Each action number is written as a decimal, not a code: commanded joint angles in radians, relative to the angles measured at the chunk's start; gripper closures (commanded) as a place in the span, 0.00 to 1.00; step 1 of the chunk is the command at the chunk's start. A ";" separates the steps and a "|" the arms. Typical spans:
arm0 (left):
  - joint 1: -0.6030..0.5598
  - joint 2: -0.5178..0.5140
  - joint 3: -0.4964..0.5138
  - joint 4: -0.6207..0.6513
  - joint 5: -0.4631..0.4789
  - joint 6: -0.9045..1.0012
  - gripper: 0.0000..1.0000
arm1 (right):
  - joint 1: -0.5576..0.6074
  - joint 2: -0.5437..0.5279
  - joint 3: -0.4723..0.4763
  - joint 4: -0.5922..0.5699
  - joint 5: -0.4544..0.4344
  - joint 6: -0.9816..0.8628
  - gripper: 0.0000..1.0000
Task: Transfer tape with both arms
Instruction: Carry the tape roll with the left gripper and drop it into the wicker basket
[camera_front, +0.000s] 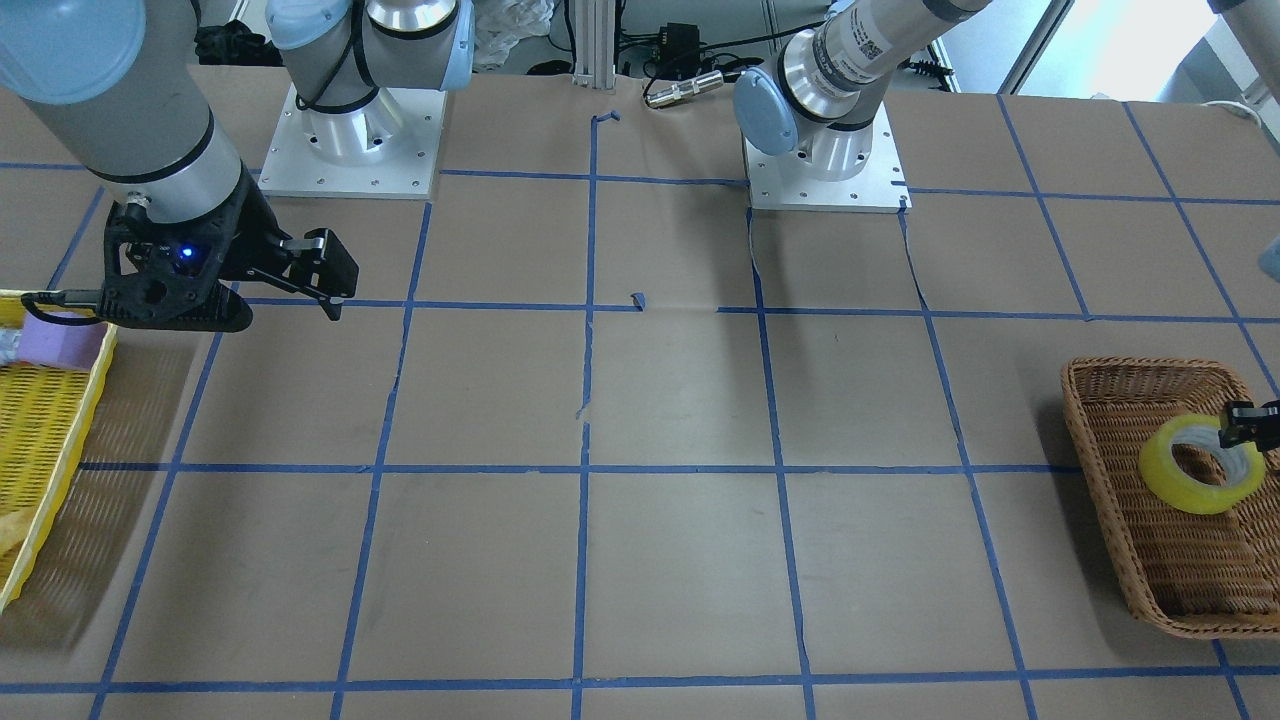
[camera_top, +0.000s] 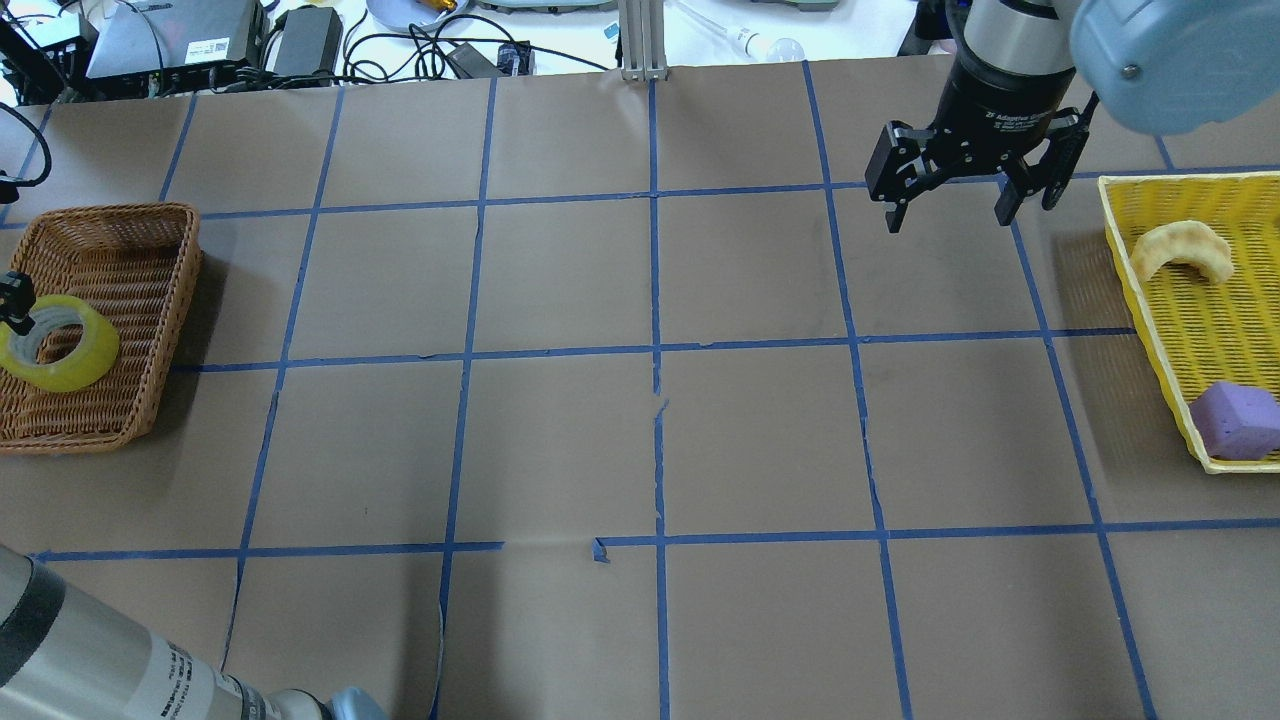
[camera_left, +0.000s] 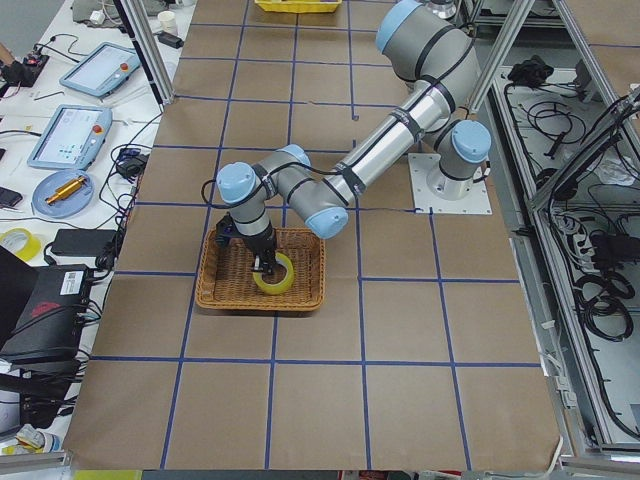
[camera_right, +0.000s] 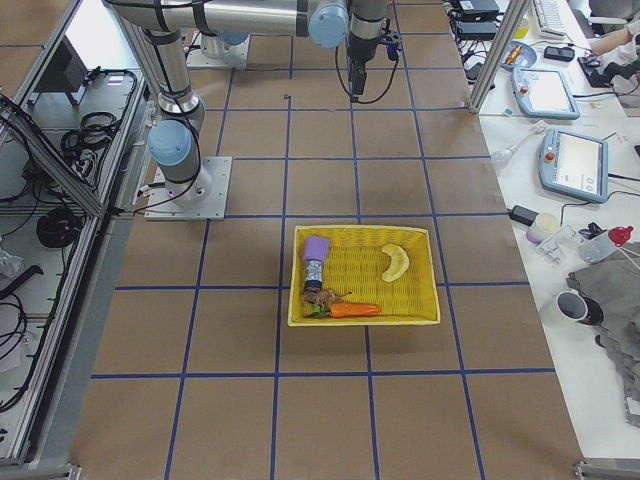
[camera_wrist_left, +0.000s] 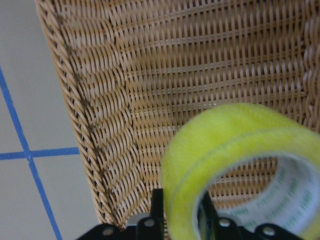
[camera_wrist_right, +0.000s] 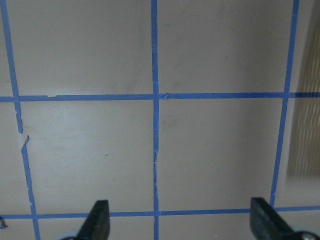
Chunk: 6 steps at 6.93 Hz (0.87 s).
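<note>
My left jaws are opening at the tape's wall in the wicker basket (camera_top: 110, 209) at the table's left end, right jaws spread; a glossy, off-centre grip could slip on lifting.

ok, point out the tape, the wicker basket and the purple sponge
tape (camera_top: 62, 380): overhead view, yellow outer band.
wicker basket (camera_top: 120, 260): overhead view, bare woven floor.
purple sponge (camera_top: 1238, 420): overhead view, top face.
</note>
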 joint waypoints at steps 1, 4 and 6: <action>-0.017 0.045 0.000 -0.013 0.006 0.009 0.00 | 0.000 0.004 0.000 -0.001 0.004 0.000 0.00; -0.243 0.256 -0.008 -0.182 -0.011 -0.091 0.00 | 0.000 -0.011 -0.005 0.008 0.008 0.012 0.00; -0.393 0.408 -0.002 -0.392 -0.088 -0.432 0.00 | -0.002 -0.001 0.003 0.014 0.000 0.001 0.00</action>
